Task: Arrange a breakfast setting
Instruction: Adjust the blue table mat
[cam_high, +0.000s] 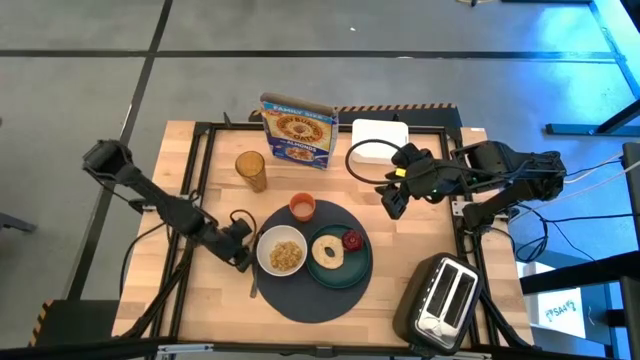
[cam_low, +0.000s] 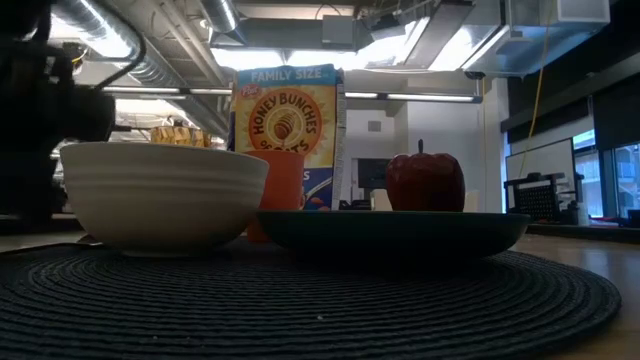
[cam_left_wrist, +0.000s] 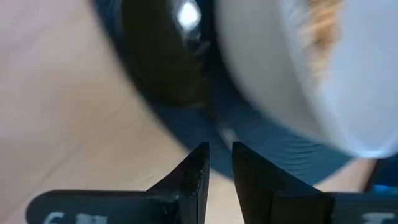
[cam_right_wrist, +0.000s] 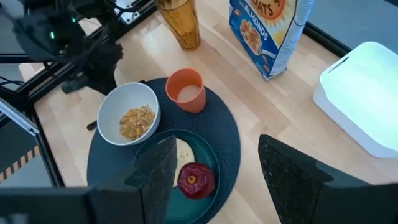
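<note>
A round dark-grey placemat (cam_high: 300, 300) lies at the table's near middle. On it stand a white bowl (cam_high: 282, 252) of cereal, a small orange cup (cam_high: 302, 206) and a teal plate (cam_high: 345, 272). The plate holds a tan bagel (cam_high: 327, 250) and a small dark-red fruit (cam_high: 353, 240). A spoon (cam_left_wrist: 168, 56) lies at the placemat's left edge beside the bowl. My left gripper (cam_high: 245, 260) is low at the bowl's left, its fingers almost together at the spoon's handle. My right gripper (cam_high: 393, 200) is open and empty, above the table right of the cup. My left gripper (cam_left_wrist: 221, 155) has nothing between its two fingertips. The fingers come in low from the table's left and lie along the spoon. The spoon's bowl end rests on the placemat's edge beside the white bowl (cam_left_wrist: 311, 74).
A blue cereal box (cam_high: 298, 130) and an amber glass (cam_high: 251, 168) stand at the far side. A white container (cam_high: 380, 140) sits at the far right. A black-and-silver toaster (cam_high: 440, 298) stands at the near right corner. Bare wood lies left of the placemat.
</note>
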